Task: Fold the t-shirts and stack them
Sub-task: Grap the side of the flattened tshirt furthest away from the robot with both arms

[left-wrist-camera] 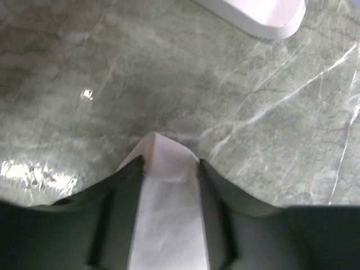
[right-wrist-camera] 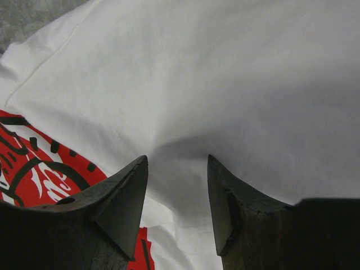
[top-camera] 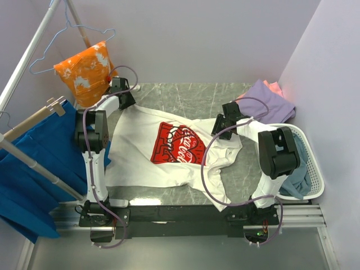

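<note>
The white t-shirt [top-camera: 140, 157] with its red-and-white chest print [top-camera: 177, 145] lies spread across the grey marble table [top-camera: 185, 95]. My left gripper [top-camera: 126, 101] is at the shirt's far left corner. In the left wrist view a strip of white t-shirt [left-wrist-camera: 166, 225] fills the gap of the left gripper [left-wrist-camera: 170, 163], its tip poking past the fingers. My right gripper [top-camera: 220, 126] is part open at the shirt's far right edge. In the right wrist view the white t-shirt [right-wrist-camera: 225, 73] puckers between the right gripper [right-wrist-camera: 176, 158]. Purple [top-camera: 270, 100] and salmon-pink [top-camera: 274, 87] t-shirts lie at the far right.
A white basket [top-camera: 316, 179] at the right holds a grey-blue t-shirt [top-camera: 301, 166]. At the far left an orange splotched garment [top-camera: 87, 70] and a large blue cloth [top-camera: 34, 163] hang from a rack [top-camera: 25, 53]. A white moulded piece [left-wrist-camera: 264, 17] lies beyond the left gripper.
</note>
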